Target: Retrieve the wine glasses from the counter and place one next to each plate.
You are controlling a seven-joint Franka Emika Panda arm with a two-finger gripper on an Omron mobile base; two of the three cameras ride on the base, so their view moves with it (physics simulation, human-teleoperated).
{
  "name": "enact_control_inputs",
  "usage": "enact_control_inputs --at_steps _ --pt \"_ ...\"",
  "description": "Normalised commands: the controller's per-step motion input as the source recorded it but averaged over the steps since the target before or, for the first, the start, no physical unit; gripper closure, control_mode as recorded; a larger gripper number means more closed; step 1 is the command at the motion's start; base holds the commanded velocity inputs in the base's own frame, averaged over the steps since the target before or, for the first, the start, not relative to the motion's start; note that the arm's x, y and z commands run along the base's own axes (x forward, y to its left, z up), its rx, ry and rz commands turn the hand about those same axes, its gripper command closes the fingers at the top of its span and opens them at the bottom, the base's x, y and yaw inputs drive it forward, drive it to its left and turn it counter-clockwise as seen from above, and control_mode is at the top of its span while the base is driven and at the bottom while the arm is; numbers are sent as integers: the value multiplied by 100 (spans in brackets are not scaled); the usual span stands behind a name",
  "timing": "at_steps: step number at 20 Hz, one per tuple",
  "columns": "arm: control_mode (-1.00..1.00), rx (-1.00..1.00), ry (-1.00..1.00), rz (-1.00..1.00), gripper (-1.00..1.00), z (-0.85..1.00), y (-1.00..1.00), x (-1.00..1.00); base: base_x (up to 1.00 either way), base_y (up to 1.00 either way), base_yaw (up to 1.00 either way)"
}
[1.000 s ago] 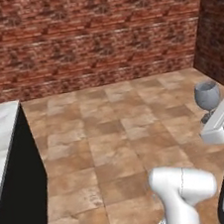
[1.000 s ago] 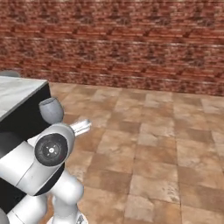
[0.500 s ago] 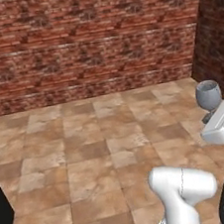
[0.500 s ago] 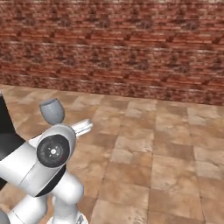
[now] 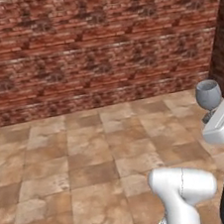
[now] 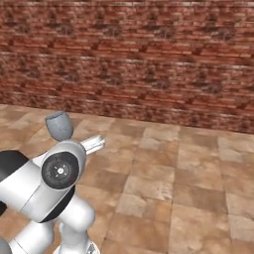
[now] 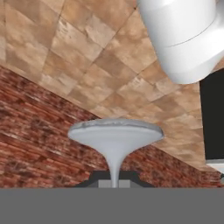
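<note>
One wine glass [image 5: 208,95] is held upright in the air at the right edge of the left base view, its bluish-grey bowl above my white hand. My gripper [image 5: 212,117] is shut on its stem. The right base view shows the same glass [image 6: 59,125] poking up behind my arm's round joint. In the hand view the glass's round foot [image 7: 114,134] spreads wide, and the stem runs down between my gripper [image 7: 114,179] fingers. The plates are out of view.
Brown stone floor tiles [image 5: 89,152] stretch ahead to a red brick wall [image 5: 96,51]. A darker wall [image 5: 223,44] meets it at the right. A black panel [image 7: 213,118] with a pale strip under it lies at the hand view's right edge.
The whole picture has shifted as the base drives forward: the marble counter and its black cabinet slid out at the left. The glass keeps its place in my shut gripper.
</note>
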Motion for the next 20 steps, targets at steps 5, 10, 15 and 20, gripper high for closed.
enact_control_inputs --at_steps 5,10,15,20 --pt "100 0 0 0 100 0 0 0 100 29 -1" --pt "100 0 0 0 100 0 0 0 100 64 -4" --pt "100 0 0 0 100 0 0 0 100 32 0" --pt "100 0 0 0 100 0 0 0 100 25 1"
